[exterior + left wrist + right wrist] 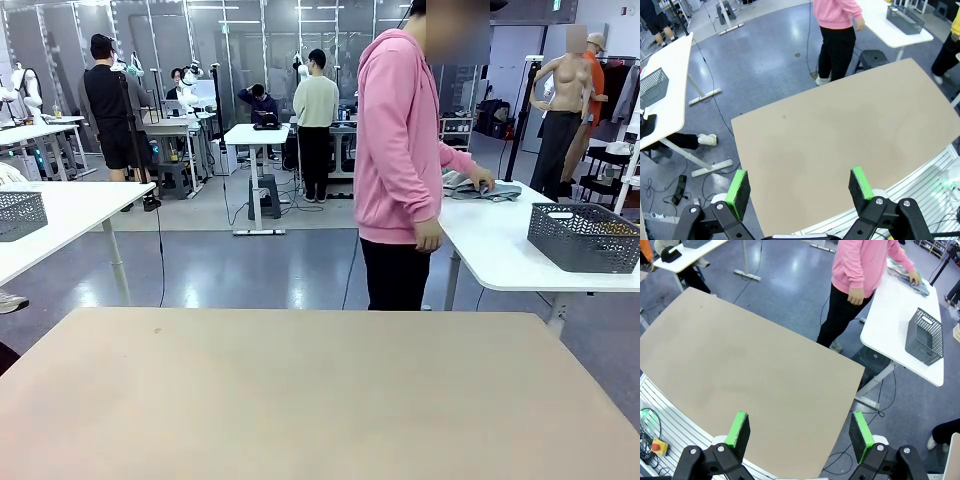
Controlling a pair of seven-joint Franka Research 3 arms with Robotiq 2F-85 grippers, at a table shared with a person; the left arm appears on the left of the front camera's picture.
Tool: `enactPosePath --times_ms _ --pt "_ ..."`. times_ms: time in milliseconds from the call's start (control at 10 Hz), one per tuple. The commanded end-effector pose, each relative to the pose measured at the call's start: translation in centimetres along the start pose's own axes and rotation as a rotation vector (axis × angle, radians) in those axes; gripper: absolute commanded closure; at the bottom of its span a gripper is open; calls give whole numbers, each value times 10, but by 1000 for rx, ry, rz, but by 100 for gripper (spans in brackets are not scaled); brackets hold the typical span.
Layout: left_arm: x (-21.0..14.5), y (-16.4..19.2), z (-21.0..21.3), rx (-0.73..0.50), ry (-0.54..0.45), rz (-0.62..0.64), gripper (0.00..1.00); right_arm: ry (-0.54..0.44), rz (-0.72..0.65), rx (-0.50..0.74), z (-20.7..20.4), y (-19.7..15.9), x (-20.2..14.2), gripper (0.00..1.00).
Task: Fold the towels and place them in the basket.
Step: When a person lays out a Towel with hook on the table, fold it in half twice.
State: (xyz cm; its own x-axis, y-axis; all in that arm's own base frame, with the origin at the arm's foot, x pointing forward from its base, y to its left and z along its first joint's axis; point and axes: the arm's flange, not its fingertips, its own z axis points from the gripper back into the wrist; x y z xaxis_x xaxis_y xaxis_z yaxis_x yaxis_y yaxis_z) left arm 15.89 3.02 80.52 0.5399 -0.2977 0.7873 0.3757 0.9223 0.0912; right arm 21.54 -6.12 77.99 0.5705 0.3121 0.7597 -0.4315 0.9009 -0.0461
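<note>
You see the basket (585, 237) standing on a white surface (500, 255), close to that surface's near edge. Left of the basket and farther back, the towels (500, 192) lie in a low rumpled heap on the same surface. Nearer you than the basket, and to its left, spreads your own tan surface (300, 400).

A broad beige rectangular tabletop (320, 400) fills the foreground. Just beyond its far edge, a person in a pink hooded sweatshirt (395, 150) stands on the glossy grey floor (250, 270). A white table (490, 240) stands beyond its far right corner.
</note>
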Motion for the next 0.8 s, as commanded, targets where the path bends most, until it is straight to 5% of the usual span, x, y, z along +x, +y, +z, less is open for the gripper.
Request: enactPosePath --times_ms 0,700 --pt "1 -2 4 -6 5 -13 0 9 0 5 0 0 -1 0" --pt "1 -2 4 -6 5 -13 0 9 0 5 0 0 -1 0"
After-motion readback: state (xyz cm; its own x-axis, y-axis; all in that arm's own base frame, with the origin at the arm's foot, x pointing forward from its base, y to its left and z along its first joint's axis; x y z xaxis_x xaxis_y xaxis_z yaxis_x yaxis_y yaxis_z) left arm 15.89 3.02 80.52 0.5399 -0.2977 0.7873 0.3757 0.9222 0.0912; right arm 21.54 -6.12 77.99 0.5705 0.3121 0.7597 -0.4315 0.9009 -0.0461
